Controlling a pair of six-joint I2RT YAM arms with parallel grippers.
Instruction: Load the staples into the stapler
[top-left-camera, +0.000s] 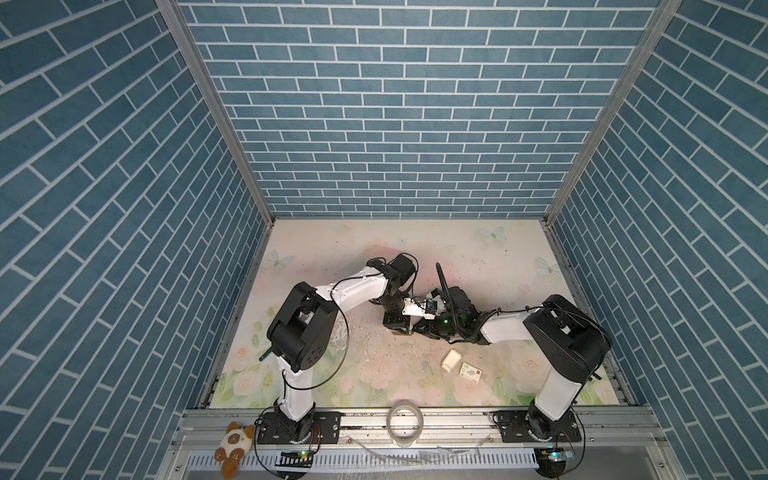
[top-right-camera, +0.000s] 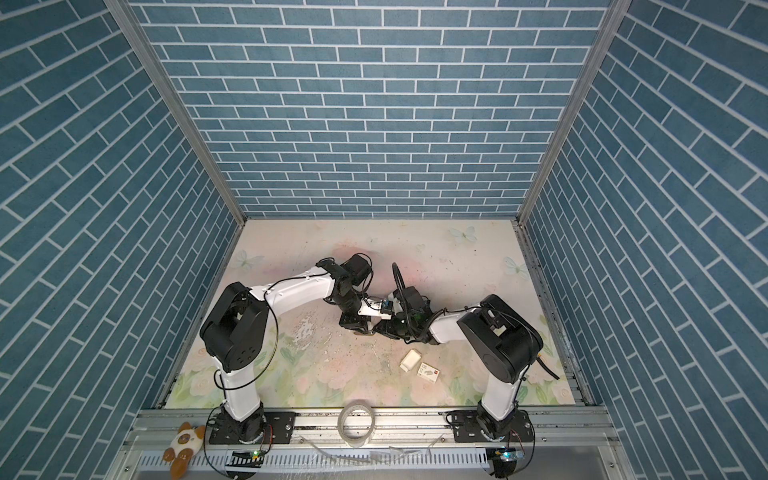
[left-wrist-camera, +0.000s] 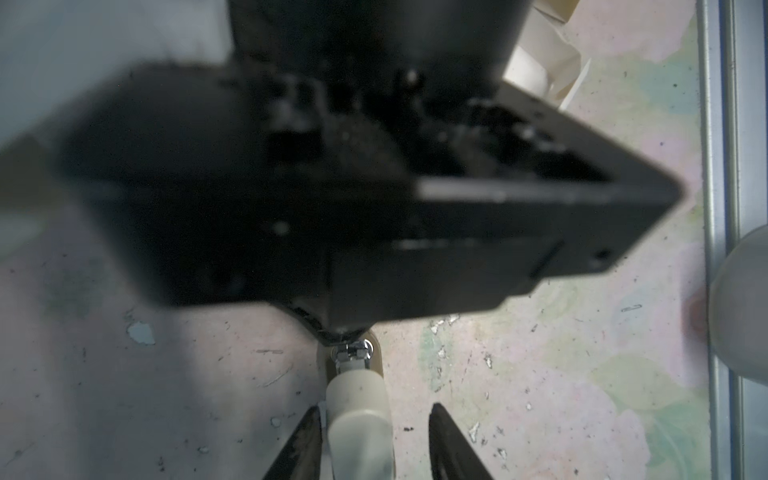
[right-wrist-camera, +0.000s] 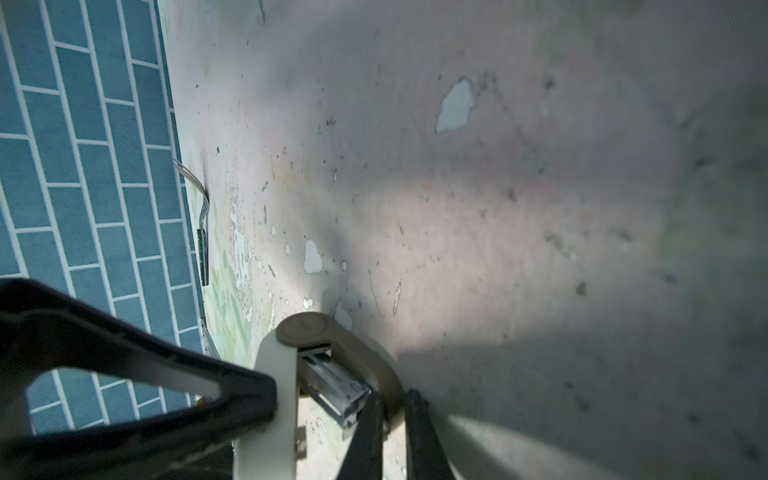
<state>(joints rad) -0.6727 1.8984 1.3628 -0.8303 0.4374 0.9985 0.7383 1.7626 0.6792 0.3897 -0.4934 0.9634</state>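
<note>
Blue brick-patterned walls (top-left-camera: 395, 104) close in three sides of a worktable covered by a pale mat (top-left-camera: 374, 257) printed with pink roses, green leaves and butterflies; the print is scuffed, speckled and chipped away in small patches. Two white-and-black robot arms reach in from a metal rail (top-left-camera: 457, 419) at the front and meet near the middle of the mat. Between them is a cream stapler (right-wrist-camera: 274, 407), hinged open so that its silver staple channel shows between the upper arm and the beige base. The right gripper (right-wrist-camera: 394, 395) is clamped tight on the curved base. The left gripper (left-wrist-camera: 374, 409) is partly open around the upper arm, with one finger against it and a gap at the other. Nearer the front, on the right side of the mat, lies the staple box (top-left-camera: 471, 369), small and white with grey print and a red mark in one corner; the print is too small to read. Its plain white inner tray (top-left-camera: 451, 360) lies just beside it, pulled out. A roll of tape (top-left-camera: 405, 419) stands on the rail, and a plush toy (top-left-camera: 235, 442) lies at the front left.
</note>
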